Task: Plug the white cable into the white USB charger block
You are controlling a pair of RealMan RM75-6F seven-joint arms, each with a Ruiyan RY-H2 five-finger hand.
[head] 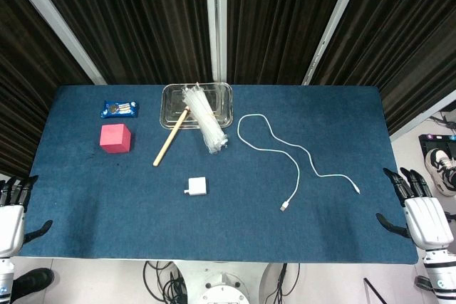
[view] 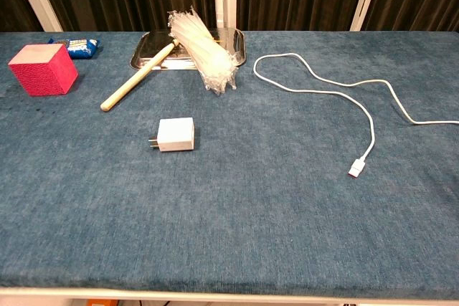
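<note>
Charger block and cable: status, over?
Both hands, left and right, open at table edges. Charger block and cable apart, untouched. Nothing between them.

table, blue cloth | on it: charger block, cable, pink cube, tray, snack packet

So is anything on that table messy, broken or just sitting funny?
Mostly tidy. The oddest bit is the metal tray: a wooden stick and a bag of clear straws lean out over its rim onto the cloth. The white cable lies loosely snaked, and the charger block looks undamaged.
</note>
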